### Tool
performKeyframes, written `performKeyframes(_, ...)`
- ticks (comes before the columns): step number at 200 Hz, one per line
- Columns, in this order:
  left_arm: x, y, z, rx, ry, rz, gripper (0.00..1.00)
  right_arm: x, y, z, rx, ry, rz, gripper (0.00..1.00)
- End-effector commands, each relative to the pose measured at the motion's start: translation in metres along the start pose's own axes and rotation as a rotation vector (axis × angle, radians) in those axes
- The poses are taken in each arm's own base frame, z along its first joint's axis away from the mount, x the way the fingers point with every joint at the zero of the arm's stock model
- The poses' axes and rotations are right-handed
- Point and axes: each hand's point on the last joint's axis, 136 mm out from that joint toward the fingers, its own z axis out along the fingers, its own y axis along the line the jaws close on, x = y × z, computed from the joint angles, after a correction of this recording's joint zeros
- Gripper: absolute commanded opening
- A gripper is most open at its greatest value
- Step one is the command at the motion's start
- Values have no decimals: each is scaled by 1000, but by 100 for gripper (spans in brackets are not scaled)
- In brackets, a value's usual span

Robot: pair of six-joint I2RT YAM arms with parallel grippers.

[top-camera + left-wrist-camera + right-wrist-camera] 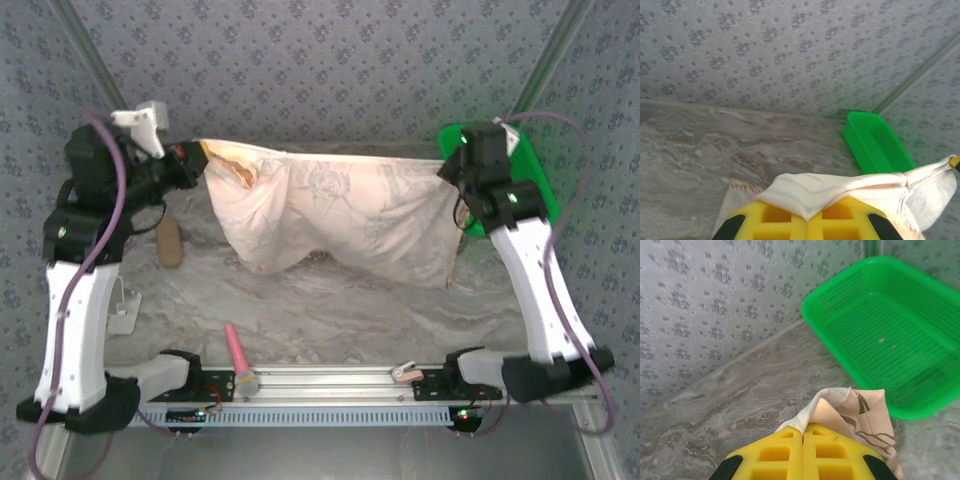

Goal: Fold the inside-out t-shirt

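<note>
- Overhead, the inside-out t-shirt [350, 215] hangs stretched across the upper middle of the frame. The left gripper [197, 160] and right gripper [447, 168] are each clamped on an upper corner.
- Left wrist: yellow fingers [775, 220] pinch pale cloth at bottom centre; the green basket [875, 145] is at right.
- Right wrist: fingers [777, 455] are together on printed cloth at the bottom edge, with the basket at upper right.

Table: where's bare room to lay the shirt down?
Bare table runs between the hanging t-shirt and the near rail, right of the pink-handled tool. Crowded: left edge by the brown lump, far right by the green basket.
</note>
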Motion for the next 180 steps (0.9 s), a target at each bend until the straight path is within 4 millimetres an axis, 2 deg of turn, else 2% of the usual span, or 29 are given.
performKeyframes(1, -30, 29, 43, -123, -57, 104, 0, -15, 32, 42, -62, 2, -22, 0)
performKeyframes(18, -49, 43, 65, -189, -84, 174, 0, -27, 50, 74, -83, 11, -40, 0)
performKeyframes(20, -57, 41, 64, -189, -103, 185, 0, -28, 53, 78, -87, 16, -43, 0)
performKeyframes(27, -65, 44, 71, -211, -116, 203, 0, -37, 62, 88, -109, 14, -47, 0)
performKeyframes(37, -76, 49, 80, -227, -129, 217, 0, -48, 72, 95, -136, 5, -45, 0)
performKeyframes(54, -98, 43, 85, -202, -166, 261, 0, -67, 87, 100, -199, 8, -16, 0)
performKeyframes(72, -121, 32, 79, -188, -221, 311, 0, -93, 97, 90, -262, 11, 43, 0)
performKeyframes(92, -142, 10, 62, -144, -272, 361, 0, -116, 100, 64, -286, -53, 36, 0)
performKeyframes(105, -152, -1, 48, -127, -306, 397, 0, -125, 94, 46, -279, -94, 29, 0)
performKeyframes(123, -155, -14, 29, -97, -327, 429, 0, -123, 82, 28, -266, -124, 19, 0)
performKeyframes(137, -139, -16, 22, -77, -283, 433, 0, -110, 73, 21, -268, -121, 14, 0)
performKeyframes(152, -104, -4, 24, -74, -199, 411, 0, -84, 60, 17, -254, -99, -2, 0)
performKeyframes(156, -91, 3, 29, -80, -171, 396, 0, -71, 55, 21, -243, -79, -14, 0)
performKeyframes(163, -69, 11, 26, -78, -155, 371, 0, -51, 46, 24, -223, -60, -28, 0)
performKeyframes(168, -47, 23, 33, -86, -127, 341, 0, -33, 39, 28, -203, -42, -36, 0)
performKeyframes(169, -47, 22, 29, -82, -140, 341, 0, -30, 38, 27, -202, -39, -37, 0)
performKeyframes(176, -12, 40, 34, -95, -103, 289, 0, -8, 30, 30, -189, -24, -37, 0)
performKeyframes(180, 6, 48, 35, -102, -84, 262, 0, 12, 22, 35, -172, 6, -38, 0)
